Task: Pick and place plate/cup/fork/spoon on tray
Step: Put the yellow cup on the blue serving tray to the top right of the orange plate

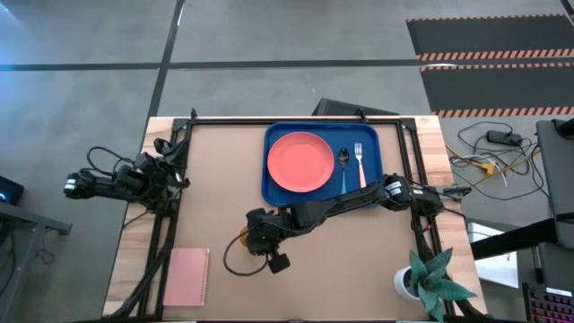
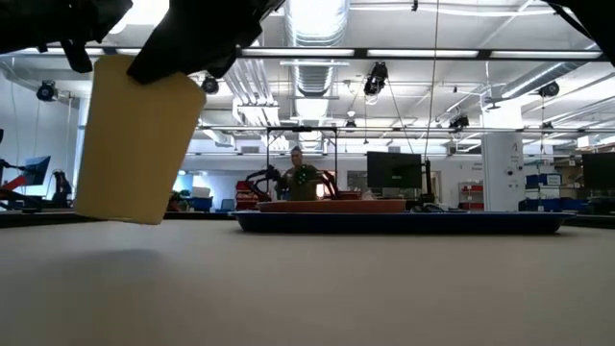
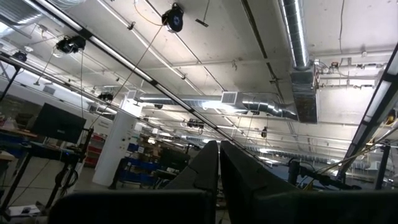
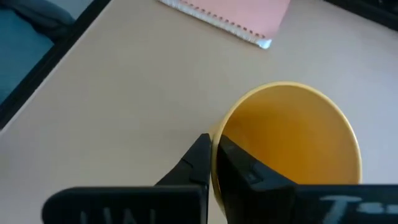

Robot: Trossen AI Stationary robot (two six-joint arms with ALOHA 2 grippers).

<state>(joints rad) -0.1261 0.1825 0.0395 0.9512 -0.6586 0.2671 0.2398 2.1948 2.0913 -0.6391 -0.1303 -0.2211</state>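
The orange-yellow cup (image 4: 292,137) is held by my right gripper (image 4: 211,146) over the table's near middle, left of the tray; it also shows in the low view (image 2: 139,139) and the high view (image 1: 241,239). The deep-blue tray (image 1: 278,184) sits at the far middle. On it lie the coral plate (image 1: 300,161), the blue-handled spoon (image 1: 343,163) and the orange-handled fork (image 1: 360,163). My left gripper (image 3: 217,168) is shut and empty at the table's left edge, pointing up. My right gripper pinches the cup's rim (image 4: 217,140), one finger (image 4: 249,171) inside the cup and one finger (image 4: 198,158) outside its wall. The fingers come from above. The cup hangs below them, slightly tilted, its bottom (image 2: 120,213) clear of the table.
A pink spiral notebook (image 1: 186,276) lies at the table's near left corner. A potted plant (image 1: 429,280) stands at the near right corner. Bare table top lies between the cup and the tray.
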